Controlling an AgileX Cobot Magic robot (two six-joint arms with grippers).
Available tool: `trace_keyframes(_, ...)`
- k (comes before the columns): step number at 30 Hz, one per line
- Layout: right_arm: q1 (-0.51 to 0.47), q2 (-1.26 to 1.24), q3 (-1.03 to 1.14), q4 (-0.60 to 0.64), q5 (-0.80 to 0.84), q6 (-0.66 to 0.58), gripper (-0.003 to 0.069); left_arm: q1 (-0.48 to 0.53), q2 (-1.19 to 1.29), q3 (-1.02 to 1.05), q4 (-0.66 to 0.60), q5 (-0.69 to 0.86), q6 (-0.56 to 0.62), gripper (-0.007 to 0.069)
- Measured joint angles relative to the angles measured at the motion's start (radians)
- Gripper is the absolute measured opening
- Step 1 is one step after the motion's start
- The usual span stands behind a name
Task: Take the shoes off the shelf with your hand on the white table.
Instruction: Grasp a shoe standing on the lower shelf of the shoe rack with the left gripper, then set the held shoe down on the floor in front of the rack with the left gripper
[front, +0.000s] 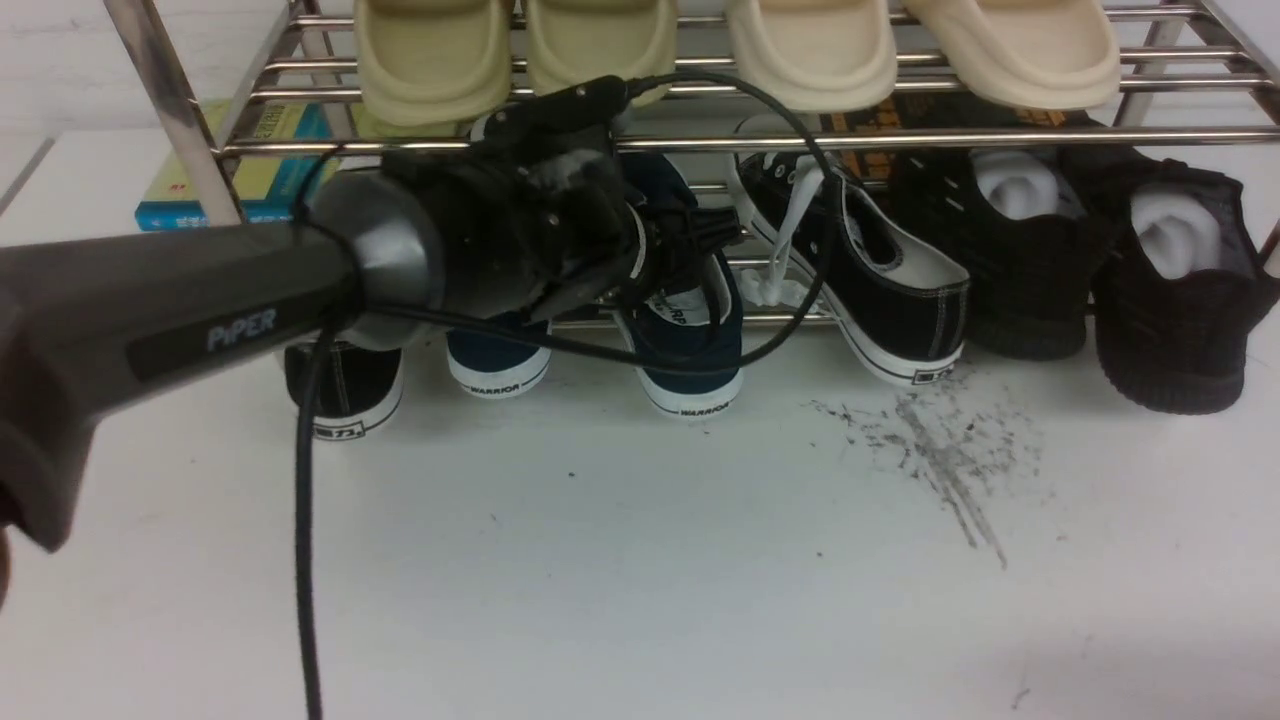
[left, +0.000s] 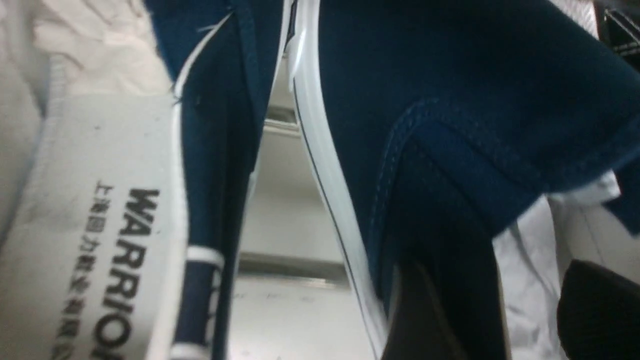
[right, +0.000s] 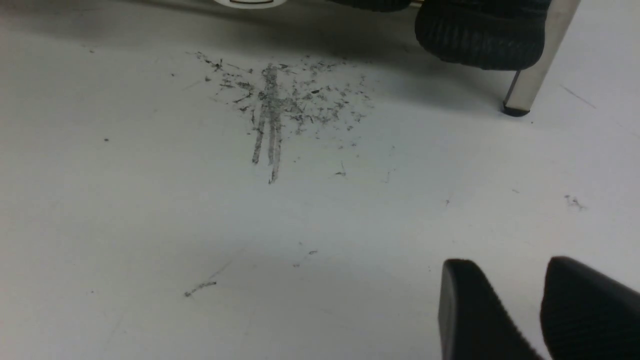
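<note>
Left tool (left: 492, 310) astride navy shoe (left: 450, 210), fingers apart

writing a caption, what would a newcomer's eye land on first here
Probably the dark left arm, reaching across to the navy WARRIOR shoes on the lower tier of the chrome rack. Next, the cream clogs lined up on the tier above, and the dark scuff on the white table in front.

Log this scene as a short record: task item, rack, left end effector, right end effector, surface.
task item: navy slip-on pair, both still-stuffed state unclear, on lower tier
rack: chrome shoe rack, cream clogs on top
left end effector: at the right-hand navy shoe, jaws apart
right end effector: open, above the table
surface: white table, dark scuff
</note>
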Motion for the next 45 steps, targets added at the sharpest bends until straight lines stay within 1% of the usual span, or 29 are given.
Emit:
trace_keyframes(3, 0.000, 0.000, 0.000, 0.000, 0.000, 0.000, 0.0240, 0.000, 0.017, 0.000, 0.059, -0.004, -0.069, 0.0378)
trace_keyframes(6, 0.000, 0.000, 0.000, 0.000, 0.000, 0.000, 0.0240, 0.000, 0.026, 0.000, 0.102, 0.003, -0.123, 0.0273)
trace_keyframes(7, 0.000, 0.000, 0.000, 0.000, 0.000, 0.000, 0.0240, 0.000, 0.026, 0.000, 0.104, 0.003, -0.124, 0.0264)
trace_keyframes(9, 0.000, 0.000, 0.000, 0.000, 0.000, 0.000, 0.0240, 0.000, 0.023, 0.000, 0.107, 0.012, -0.132, 0.0113)
trace_keyframes(10, 0.000, 0.000, 0.000, 0.000, 0.000, 0.000, 0.0240, -0.001, 0.017, 0.000, 0.107, 0.017, -0.132, 0.0071)
trace_keyframes(11, 0.000, 0.000, 0.000, 0.000, 0.000, 0.000, 0.0240, -0.001, 0.016, 0.000, 0.107, 0.017, -0.132, 0.0071)
trace_keyframes(12, 0.000, 0.000, 0.000, 0.000, 0.000, 0.000, 0.0240, -0.005, 0.004, 0.000, 0.103, 0.019, -0.130, 0.0044)
trace_keyframes(14, 0.000, 0.000, 0.000, 0.000, 0.000, 0.000, 0.0240, -0.019, -0.019, 0.001, 0.097, 0.026, -0.117, 0.0042)
trace_keyframes(20, 0.000, 0.000, 0.000, 0.000, 0.000, 0.000, 0.0240, -0.116, -0.146, 0.002, 0.062, 0.103, -0.080, 0.0042)
trace_keyframes(22, 0.000, 0.000, 0.000, 0.000, 0.000, 0.000, 0.0240, -0.182, -0.198, 0.002, 0.011, 0.198, -0.040, 0.0042)
trace_keyframes(25, 0.000, 0.000, 0.000, 0.000, 0.000, 0.000, 0.0240, -0.221, -0.227, 0.002, -0.035, 0.278, 0.010, 0.0042)
trace_keyframes(26, 0.000, 0.000, 0.000, 0.000, 0.000, 0.000, 0.0240, -0.247, -0.252, 0.002, -0.069, 0.346, 0.058, 0.0042)
trace_keyframes(27, 0.000, 0.000, 0.000, 0.000, 0.000, 0.000, 0.0240, -0.252, -0.255, 0.002, -0.078, 0.354, 0.064, 0.0042)
trace_keyframes(28, 0.000, 0.000, 0.000, 0.000, 0.000, 0.000, 0.0240, -0.269, -0.274, 0.002, -0.116, 0.428, 0.115, 0.0042)
trace_keyframes(34, 0.000, 0.000, 0.000, 0.000, 0.000, 0.000, 0.0240, -0.289, -0.295, 0.020, -0.236, 0.642, 0.221, 0.0042)
trace_keyframes(35, 0.000, 0.000, 0.000, 0.000, 0.000, 0.000, 0.0240, -0.289, -0.294, 0.023, -0.240, 0.647, 0.221, 0.0042)
trace_keyframes(37, 0.000, 0.000, 0.000, 0.000, 0.000, 0.000, 0.0240, -0.289, -0.313, 0.067, -0.293, 0.689, 0.244, 0.0042)
trace_keyframes(40, 0.000, 0.000, 0.000, 0.000, 0.000, 0.000, 0.0240, -0.289, -0.342, 0.118, -0.329, 0.694, 0.254, 0.0042)
trace_keyframes(43, 0.000, 0.000, 0.000, 0.000, 0.000, 0.000, 0.0240, -0.289, -0.393, 0.243, -0.350, 0.633, 0.196, 0.0042)
trace_keyframes(45, 0.000, 0.000, 0.000, 0.000, 0.000, 0.000, 0.0240, -0.289, -0.403, 0.318, -0.349, 0.562, 0.133, 0.0042)
